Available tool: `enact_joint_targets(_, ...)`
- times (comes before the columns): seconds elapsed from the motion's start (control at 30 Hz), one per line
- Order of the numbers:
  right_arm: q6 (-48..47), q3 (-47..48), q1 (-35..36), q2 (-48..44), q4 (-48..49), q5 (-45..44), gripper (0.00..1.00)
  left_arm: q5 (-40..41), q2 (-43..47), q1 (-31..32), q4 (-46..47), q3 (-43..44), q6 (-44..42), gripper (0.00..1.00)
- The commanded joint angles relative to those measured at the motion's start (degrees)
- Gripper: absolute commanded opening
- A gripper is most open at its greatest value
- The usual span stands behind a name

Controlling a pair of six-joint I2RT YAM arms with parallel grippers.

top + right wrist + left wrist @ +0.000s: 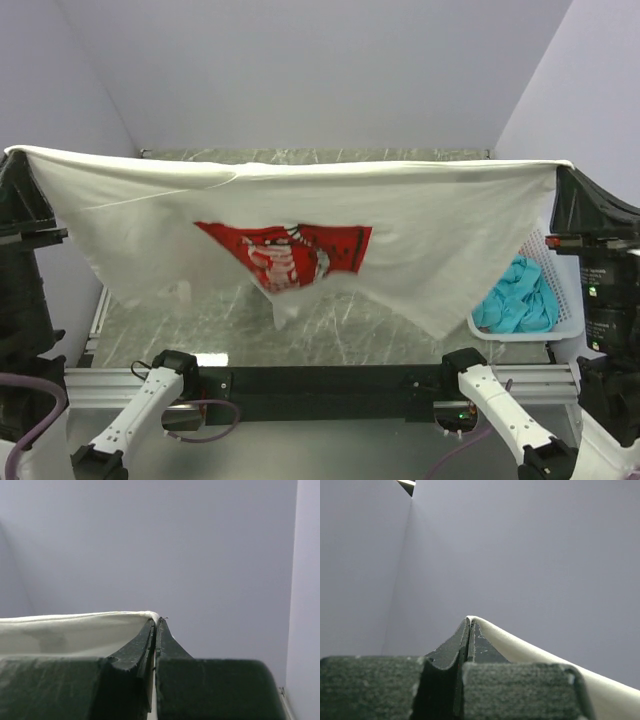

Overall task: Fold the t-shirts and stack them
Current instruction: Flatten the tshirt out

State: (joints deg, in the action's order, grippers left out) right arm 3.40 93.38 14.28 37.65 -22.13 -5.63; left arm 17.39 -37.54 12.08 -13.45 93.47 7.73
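Observation:
A white t-shirt (pixel 420 225) with a red Coca-Cola print (pixel 285 252) hangs stretched wide above the table, held up by both arms. At the far left my left gripper (pixel 14 155) is shut on one corner of it; in the left wrist view the white cloth (pixel 520 642) runs from the pinched fingertips (pixel 469 620). At the far right my right gripper (pixel 562 168) is shut on the other corner, and the white cloth (pixel 75 630) leaves its tips (pixel 156 619) to the left. A teal t-shirt (pixel 518 298) lies crumpled in the basket. The lower hem sags toward the table.
A white plastic mesh basket (pixel 562 275) stands at the right of the marbled table (pixel 200 320). The arm bases and a black rail (pixel 320 382) run along the near edge. Plain grey walls close the back and both sides.

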Motion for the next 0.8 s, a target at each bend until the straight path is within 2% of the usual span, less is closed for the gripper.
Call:
enact_joint_targets(0.0, -1.6, -0.8, -0.2, 4.1, -4.4, -1.8, 0.0, 1.7, -2.4, -0.5, -1.9, -1.8, -3.3, 0.0)
enact_joint_targets(0.23, -0.9, -5.9, -0.2, 11.7, -4.3, -3.6, 0.0, 4.5, -11.8, -0.5, 3.8, -8.7, -7.1, 0.0)
enact_joint_targets(0.37, -1.6, -14.2, -0.2, 16.6, 4.5, -8.4, 0.0, 4.9, -22.2, -0.9, 11.3, -12.0, -11.2, 0.0)
enact_joint_targets(0.53, -2.9, -22.4, -0.5, 24.6, 18.8, -14.2, 0.0, 1.3, -33.8, -4.1, 22.7, -13.9, -8.1, 0.0)
enact_joint_targets(0.67, -3.0, -21.4, -0.8, 30.5, 22.0, -14.4, 0.0, 0.5, -39.0, -5.7, 25.6, -12.3, -4.8, 0.0)
enact_joint_targets(0.77, -4.6, -17.9, -0.7, 32.8, 22.0, -12.6, 0.0, -0.8, -39.5, -5.8, 24.8, -8.4, -4.3, 0.0)
